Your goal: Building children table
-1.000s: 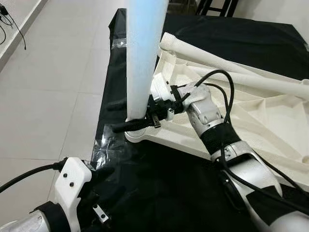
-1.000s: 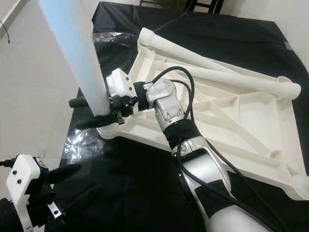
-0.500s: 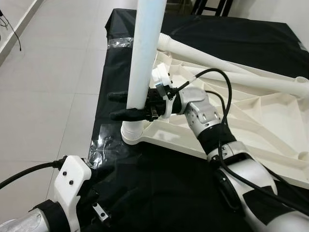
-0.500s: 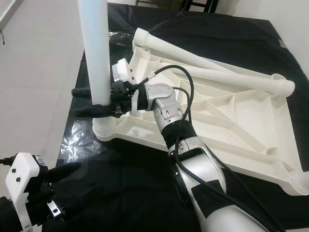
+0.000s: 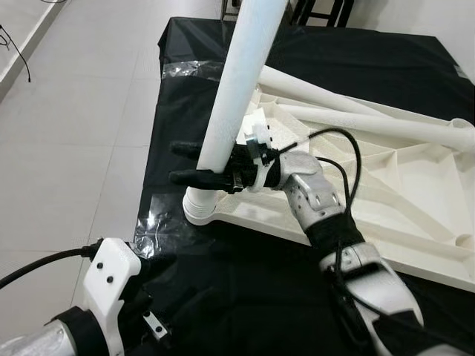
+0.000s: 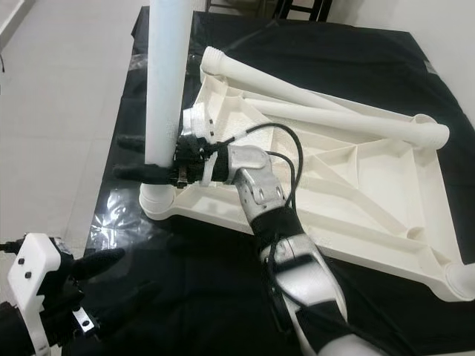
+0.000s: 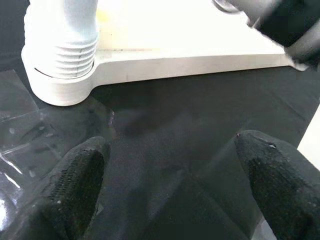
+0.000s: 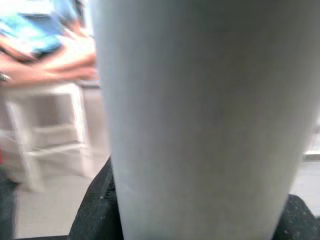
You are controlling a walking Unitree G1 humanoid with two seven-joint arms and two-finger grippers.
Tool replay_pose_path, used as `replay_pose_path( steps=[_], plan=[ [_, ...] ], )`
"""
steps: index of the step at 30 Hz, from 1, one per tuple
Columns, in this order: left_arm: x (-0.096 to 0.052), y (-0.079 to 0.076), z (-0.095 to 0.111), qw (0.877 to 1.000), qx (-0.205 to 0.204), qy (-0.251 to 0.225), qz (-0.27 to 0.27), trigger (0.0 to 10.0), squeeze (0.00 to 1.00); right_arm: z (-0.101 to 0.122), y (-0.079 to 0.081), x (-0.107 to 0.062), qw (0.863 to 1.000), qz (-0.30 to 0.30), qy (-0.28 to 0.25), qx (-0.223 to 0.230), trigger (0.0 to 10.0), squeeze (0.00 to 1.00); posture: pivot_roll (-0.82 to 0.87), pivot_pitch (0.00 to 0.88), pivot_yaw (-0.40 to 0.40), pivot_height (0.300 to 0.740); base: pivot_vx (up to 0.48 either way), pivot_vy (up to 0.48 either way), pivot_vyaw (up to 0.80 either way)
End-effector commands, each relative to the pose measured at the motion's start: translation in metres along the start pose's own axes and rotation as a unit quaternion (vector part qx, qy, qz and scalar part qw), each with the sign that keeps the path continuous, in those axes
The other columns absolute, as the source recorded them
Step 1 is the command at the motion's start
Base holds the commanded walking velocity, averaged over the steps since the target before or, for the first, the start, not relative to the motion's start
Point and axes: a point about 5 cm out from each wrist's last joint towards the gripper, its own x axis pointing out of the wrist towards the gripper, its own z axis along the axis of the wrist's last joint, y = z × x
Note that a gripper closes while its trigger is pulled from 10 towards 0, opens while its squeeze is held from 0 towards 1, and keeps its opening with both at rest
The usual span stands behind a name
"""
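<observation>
We find the white tabletop (image 6: 356, 178) lying underside up on a black cloth (image 5: 245, 297), with a white table leg (image 5: 234, 96) standing in its near-left corner socket (image 5: 199, 209), leaning slightly. The right gripper (image 5: 194, 163) holds this leg low down, its two black fingers closed against either side just above the socket. The left gripper (image 7: 170, 190) hovers over the cloth near that corner, fingers spread and holding nothing.
</observation>
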Motion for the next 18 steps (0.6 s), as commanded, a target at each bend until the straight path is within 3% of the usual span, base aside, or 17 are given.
replay_pose_path(
  steps=[1,3,5,7,8,10,15,16,17,18],
  plan=[
    [0.000,-0.007,-0.002,1.000,-0.004,0.008,-0.016,10.0,0.00,-0.062,0.029,-0.016,0.978,-0.081,0.178,0.066,10.0,0.00,0.07,0.337,-0.155,0.740,0.000,0.000,0.00],
    [0.000,-0.007,-0.002,1.000,-0.004,0.008,-0.016,10.0,0.00,-0.062,0.029,-0.016,0.978,-0.081,0.178,0.066,10.0,0.00,0.07,0.337,-0.155,0.740,0.000,0.000,0.00],
    [0.000,-0.007,-0.003,1.000,-0.002,0.007,-0.014,10.0,0.00,-0.062,0.067,-0.009,0.955,-0.194,0.200,0.105,10.0,0.00,0.06,0.331,-0.138,0.740,0.000,0.000,0.00],
    [0.000,-0.007,-0.003,1.000,-0.002,0.007,-0.014,10.0,0.00,-0.062,0.067,-0.009,0.955,-0.194,0.200,0.105,10.0,0.00,0.06,0.331,-0.138,0.740,0.000,0.000,0.00],
    [0.000,-0.007,-0.003,1.000,-0.001,0.008,-0.013,10.0,0.00,-0.061,0.079,-0.006,0.942,-0.227,0.204,0.138,10.0,0.00,0.04,0.325,-0.130,0.740,0.000,0.000,0.00],
    [0.001,-0.007,-0.004,1.000,0.003,0.009,-0.013,10.0,0.00,-0.062,0.075,-0.005,0.921,-0.276,0.203,0.188,10.0,0.00,0.04,0.308,-0.136,0.740,0.000,0.000,0.00],
    [0.002,-0.007,-0.004,1.000,0.004,0.009,-0.013,10.0,0.00,-0.063,0.070,-0.006,0.915,-0.290,0.200,0.199,10.0,0.00,0.04,0.308,-0.136,0.740,0.000,0.000,0.00],
    [0.003,-0.007,-0.004,1.000,0.005,0.007,-0.011,10.0,0.00,-0.063,0.063,-0.012,0.898,-0.334,0.189,0.213,10.0,0.00,0.04,0.302,-0.147,0.740,0.000,0.000,0.00],
    [0.003,-0.007,-0.004,1.000,0.005,0.007,-0.011,10.0,0.00,-0.063,0.063,-0.012,0.898,-0.334,0.189,0.213,10.0,0.00,0.04,0.302,-0.147,0.740,0.000,0.000,0.00],
    [0.003,-0.007,-0.005,1.000,0.006,0.005,-0.008,10.0,0.00,-0.063,0.059,-0.017,0.882,-0.376,0.171,0.225,10.0,0.00,0.04,0.305,-0.148,0.740,0.000,0.000,0.00]
  ],
)
